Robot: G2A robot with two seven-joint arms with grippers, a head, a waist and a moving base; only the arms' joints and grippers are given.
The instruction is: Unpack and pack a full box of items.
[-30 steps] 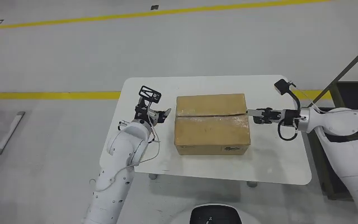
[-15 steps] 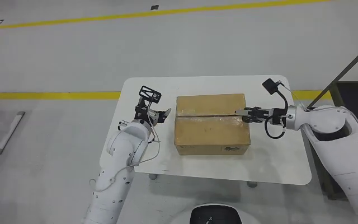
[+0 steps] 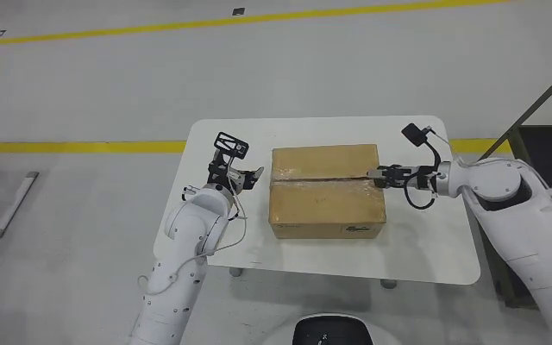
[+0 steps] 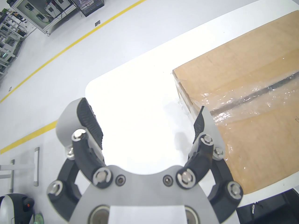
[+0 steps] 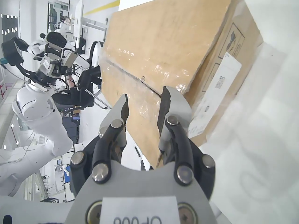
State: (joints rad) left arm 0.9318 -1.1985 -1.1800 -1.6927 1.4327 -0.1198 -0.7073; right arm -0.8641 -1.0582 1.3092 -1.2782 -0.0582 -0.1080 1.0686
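A closed brown cardboard box (image 3: 326, 190) sits in the middle of the white table (image 3: 431, 250), with clear tape along its top seam (image 4: 252, 96). My left gripper (image 3: 253, 177) hovers over the table just beyond the box's left end. It is wide open and empty (image 4: 142, 108). My right gripper (image 3: 375, 173) is at the right end of the seam, just over the box's edge. Its fingers stand a little apart on either side of the taped seam (image 5: 144, 94), with the box top (image 5: 163, 36) behind them. I cannot tell whether they touch the cardboard.
A label (image 5: 224, 71) is stuck on the box's end face. Bare tabletop lies in front of the box and to its right. A dark metal frame (image 3: 517, 138) stands off the table's right side. Yellow floor lines (image 3: 86, 147) run past.
My right gripper has moved left from beside the box to the seam's right end, and its wrist has turned. The left arm and the box are where they were.
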